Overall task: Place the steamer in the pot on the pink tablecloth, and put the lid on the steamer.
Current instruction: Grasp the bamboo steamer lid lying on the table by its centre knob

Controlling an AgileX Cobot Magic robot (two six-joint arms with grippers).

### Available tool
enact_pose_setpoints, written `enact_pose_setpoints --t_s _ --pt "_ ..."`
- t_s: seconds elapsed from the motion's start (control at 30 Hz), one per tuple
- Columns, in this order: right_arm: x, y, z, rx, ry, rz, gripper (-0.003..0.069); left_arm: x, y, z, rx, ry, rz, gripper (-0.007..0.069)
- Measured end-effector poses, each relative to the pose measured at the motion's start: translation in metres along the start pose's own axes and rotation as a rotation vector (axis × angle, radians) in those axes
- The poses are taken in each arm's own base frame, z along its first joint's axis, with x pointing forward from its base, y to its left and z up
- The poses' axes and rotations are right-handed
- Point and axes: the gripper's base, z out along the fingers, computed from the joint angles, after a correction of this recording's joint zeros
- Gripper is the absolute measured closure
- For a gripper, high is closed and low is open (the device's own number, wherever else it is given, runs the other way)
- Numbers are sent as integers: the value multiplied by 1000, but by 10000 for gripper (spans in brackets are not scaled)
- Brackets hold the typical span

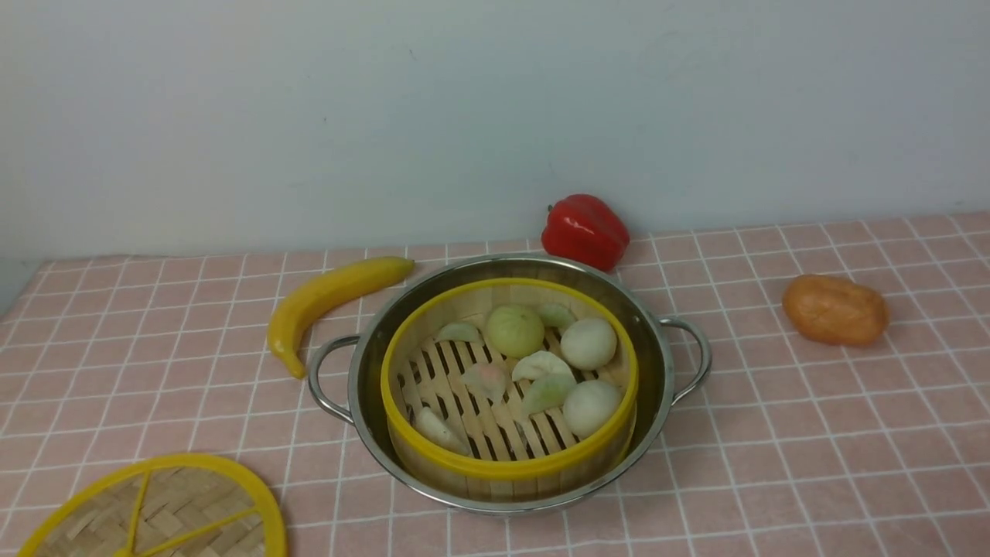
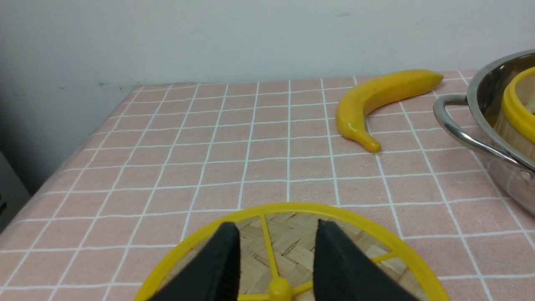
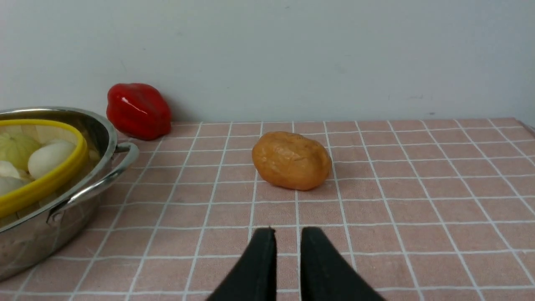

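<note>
Steamer [image 1: 495, 466] is sitting inside pot [image 1: 365, 387], mid pink tablecloth [image 1: 773, 433], and is holding buns [image 1: 589, 343] and dumplings [image 1: 541, 365]. Lid [image 1: 166, 514] is lying flat on the cloth at the pot's 8 o'clock, well apart from it.

Left gripper [image 2: 276, 225] is hanging over the lid with its fingers apart and the yellow hub [image 2: 279, 288] showing between them. It's not touching.

Right gripper [image 3: 288, 230] is hanging over bare cloth with a narrow gap between its fingers, gripping nothing.

Around the pot, banana [image 1: 332, 298] is lying at 10, red pepper [image 1: 584, 230] at 1 and potato [image 1: 835, 309] at 3.
</note>
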Motion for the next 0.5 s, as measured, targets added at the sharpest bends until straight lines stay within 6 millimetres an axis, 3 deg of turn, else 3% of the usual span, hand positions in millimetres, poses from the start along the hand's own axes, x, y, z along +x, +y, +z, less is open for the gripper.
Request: enact_pose_setpoints --t_s 0.5 --pt "1 0 0 -1 5 112 487 0 0 0 0 0 0 382"
